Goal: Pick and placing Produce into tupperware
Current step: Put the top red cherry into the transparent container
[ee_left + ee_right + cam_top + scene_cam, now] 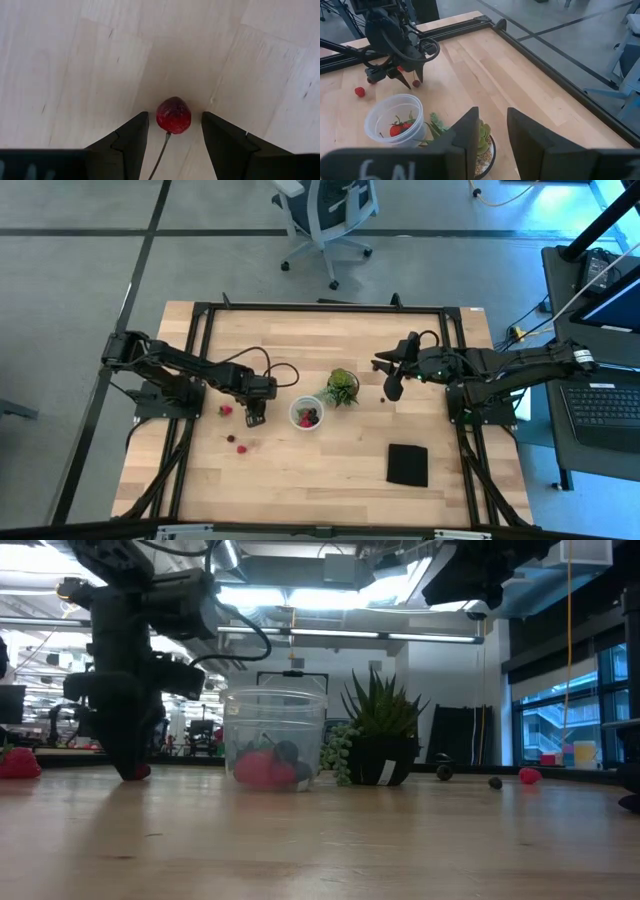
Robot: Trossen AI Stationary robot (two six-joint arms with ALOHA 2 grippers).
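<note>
My left gripper (253,418) points down at the table just left of the tupperware (307,414). It is open. Its fingers stand on either side of a small red cherry-like piece (173,115) with a thin stem, which lies on the wood; they do not touch it. The round translucent tupperware (275,740) holds a red strawberry piece (396,130) and dark pieces. More red pieces (226,409) (238,443) lie left of my left gripper. My right gripper (392,388) hangs open and empty above the table, right of the green plant (341,387).
The potted green plant (380,740) stands right beside the tupperware. A flat black square (407,464) lies near the front right. Small dark pieces (444,772) (495,782) and a red one (528,776) lie right of the plant. A black frame (320,308) runs around the table.
</note>
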